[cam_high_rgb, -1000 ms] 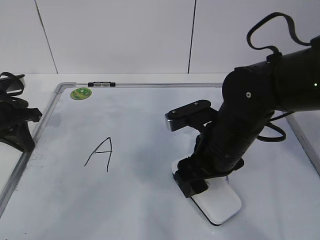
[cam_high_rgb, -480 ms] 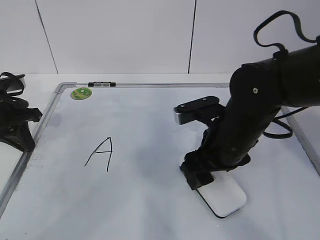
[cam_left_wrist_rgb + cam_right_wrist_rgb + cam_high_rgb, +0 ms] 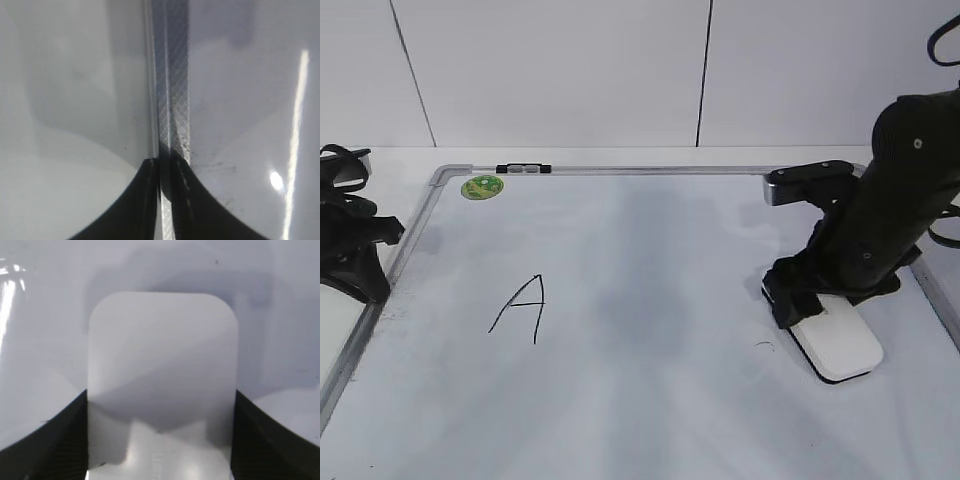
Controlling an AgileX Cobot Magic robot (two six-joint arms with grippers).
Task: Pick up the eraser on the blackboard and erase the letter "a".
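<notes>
The eraser (image 3: 840,345), a white oblong block, lies flat on the blackboard (image 3: 650,250) at the right. My right gripper (image 3: 802,300) is shut on its far end. In the right wrist view the eraser (image 3: 162,355) fills the middle, with a black finger pressed on each side of it (image 3: 160,450). A tiny faint dark mark (image 3: 763,347) shows just left of the eraser; no whole letter "a" is visible. A capital "A" (image 3: 520,305) stands at the left. My left gripper (image 3: 355,265) rests shut at the board's left frame (image 3: 172,75).
A round green magnet (image 3: 482,186) sits in the board's far left corner. A small black-and-grey clip (image 3: 523,169) sits on the top frame. The board's right frame (image 3: 935,290) runs close beside the right arm. A white wall stands behind.
My right arm has slid the eraser across the board from the lower middle to the right and farther back. The left arm has not moved.
</notes>
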